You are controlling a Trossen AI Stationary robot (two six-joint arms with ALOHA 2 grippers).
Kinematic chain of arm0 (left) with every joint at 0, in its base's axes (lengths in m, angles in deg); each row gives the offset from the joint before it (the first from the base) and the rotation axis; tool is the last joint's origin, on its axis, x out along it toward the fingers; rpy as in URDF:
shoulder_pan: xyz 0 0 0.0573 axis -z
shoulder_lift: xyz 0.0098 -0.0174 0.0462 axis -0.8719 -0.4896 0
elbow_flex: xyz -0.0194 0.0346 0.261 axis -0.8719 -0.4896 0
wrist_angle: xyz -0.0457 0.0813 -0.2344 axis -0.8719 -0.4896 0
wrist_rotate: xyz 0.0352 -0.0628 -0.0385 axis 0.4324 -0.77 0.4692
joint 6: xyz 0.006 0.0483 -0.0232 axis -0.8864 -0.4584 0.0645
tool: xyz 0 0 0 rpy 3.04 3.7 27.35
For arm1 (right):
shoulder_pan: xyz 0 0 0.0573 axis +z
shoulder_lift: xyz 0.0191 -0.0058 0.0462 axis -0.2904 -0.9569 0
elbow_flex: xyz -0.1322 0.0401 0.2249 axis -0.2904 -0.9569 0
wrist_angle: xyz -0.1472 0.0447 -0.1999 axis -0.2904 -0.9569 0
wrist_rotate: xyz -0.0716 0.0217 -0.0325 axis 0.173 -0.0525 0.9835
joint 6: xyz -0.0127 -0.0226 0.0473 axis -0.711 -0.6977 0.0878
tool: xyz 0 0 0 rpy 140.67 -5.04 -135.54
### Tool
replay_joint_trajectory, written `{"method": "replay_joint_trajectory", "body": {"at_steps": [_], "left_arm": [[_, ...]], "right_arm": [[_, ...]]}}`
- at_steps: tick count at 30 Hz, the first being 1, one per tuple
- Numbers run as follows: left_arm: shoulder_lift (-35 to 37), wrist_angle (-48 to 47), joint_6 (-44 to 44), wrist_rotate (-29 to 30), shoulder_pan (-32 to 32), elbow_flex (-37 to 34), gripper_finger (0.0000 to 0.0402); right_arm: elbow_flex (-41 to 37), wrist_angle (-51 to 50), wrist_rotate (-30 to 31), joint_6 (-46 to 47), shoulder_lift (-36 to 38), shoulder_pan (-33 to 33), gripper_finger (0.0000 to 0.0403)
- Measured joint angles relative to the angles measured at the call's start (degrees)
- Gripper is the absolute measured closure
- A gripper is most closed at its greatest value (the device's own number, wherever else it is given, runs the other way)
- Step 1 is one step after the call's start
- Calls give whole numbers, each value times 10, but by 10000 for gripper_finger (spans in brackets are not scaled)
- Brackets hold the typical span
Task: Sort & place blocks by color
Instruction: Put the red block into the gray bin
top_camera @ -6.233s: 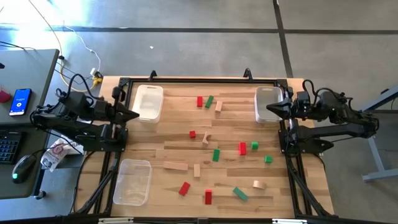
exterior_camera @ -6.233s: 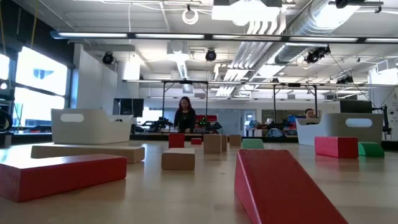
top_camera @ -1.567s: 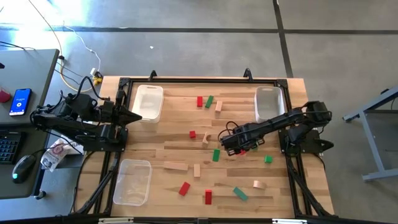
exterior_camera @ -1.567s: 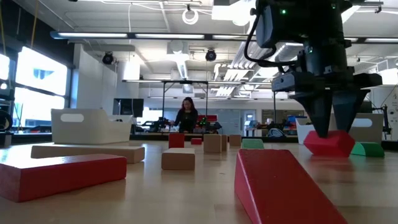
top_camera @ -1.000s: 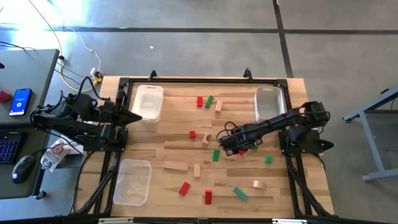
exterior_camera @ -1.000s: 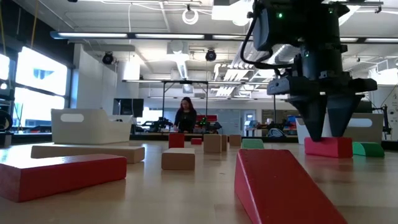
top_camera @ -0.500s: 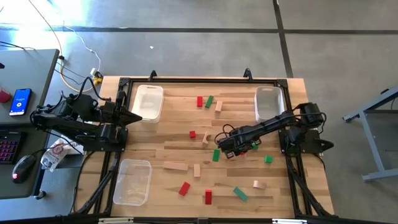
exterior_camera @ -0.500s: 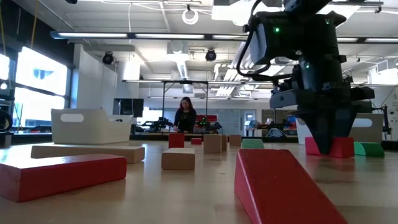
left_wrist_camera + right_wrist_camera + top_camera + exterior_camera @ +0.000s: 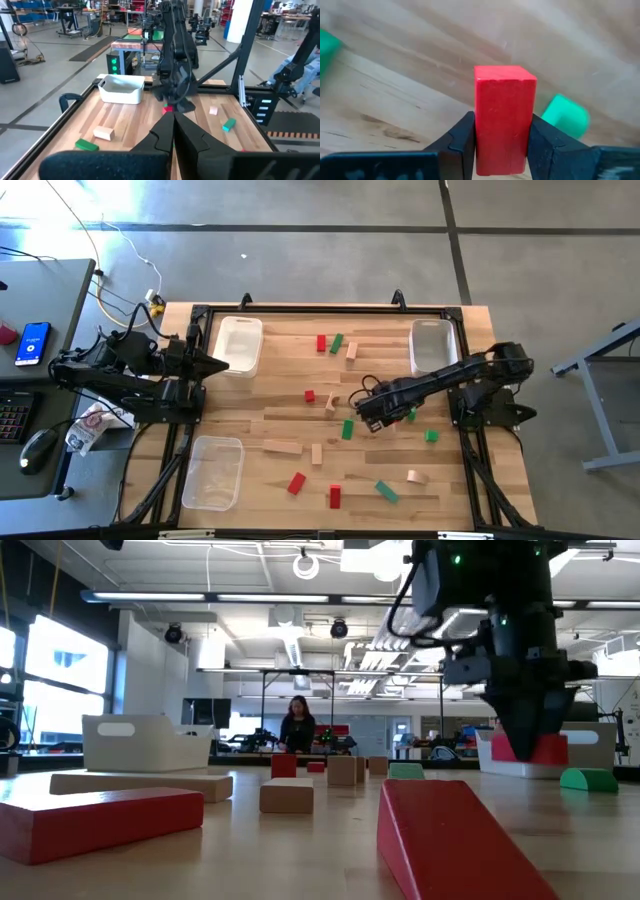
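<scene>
Progress: the sort appears to be at its very start. All three clear bins in the high view, the bin at the surface's 11 o'clock (image 9: 240, 343), the bin at 1 o'clock (image 9: 430, 345) and the bin at 7 o'clock (image 9: 212, 471), look empty, and the other blocks lie scattered over the surface (image 9: 300, 385): red, green and plain wood pieces from 12 o'clock down to 6 o'clock. Nearly every piece is left to place.

Right gripper (image 9: 501, 137): partly closed, its two fingers clamped on the sides of a red block (image 9: 504, 112). In the low view that block hangs clear of the wood between the fingers, so it is lifted. In the high view the gripper sits slightly to the 3 o'clock side of centre. A green block (image 9: 565, 116) lies on the wood just beyond the held piece.

Left gripper (image 9: 173, 131): closed and empty, waiting at the 9 o'clock edge.
</scene>
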Motion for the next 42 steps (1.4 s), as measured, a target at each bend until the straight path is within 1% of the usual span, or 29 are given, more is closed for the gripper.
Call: {"method": "replay_joint_trajectory", "body": {"at_steps": [5,13,19,25,30,32,35,37,42], "left_arm": [[0,0,0,1,0,0,401],[0,1,0,1,0,0,401],[0,2,0,27,0,0,401],[0,3,-1,55,0,0,401],[0,2,-22,61,0,0,400],[0,2,-25,57,0,0,395],[0,-1,-25,56,0,0,377],[0,-1,-26,57,0,0,359],[0,-3,-26,59,0,0,306]], "right_arm": [[0,-15,58,0,65,0,294],[0,-65,180,0,181,-13,294],[0,-99,239,-21,251,-40,292],[0,-108,286,-69,295,-88,291],[0,-122,339,-105,303,-143,290],[0,-138,343,-115,300,-171,290],[0,-157,340,-129,292,-212,290],[0,-166,337,-138,287,-237,289],[0,-172,310,-166,271,-292,289]]}}
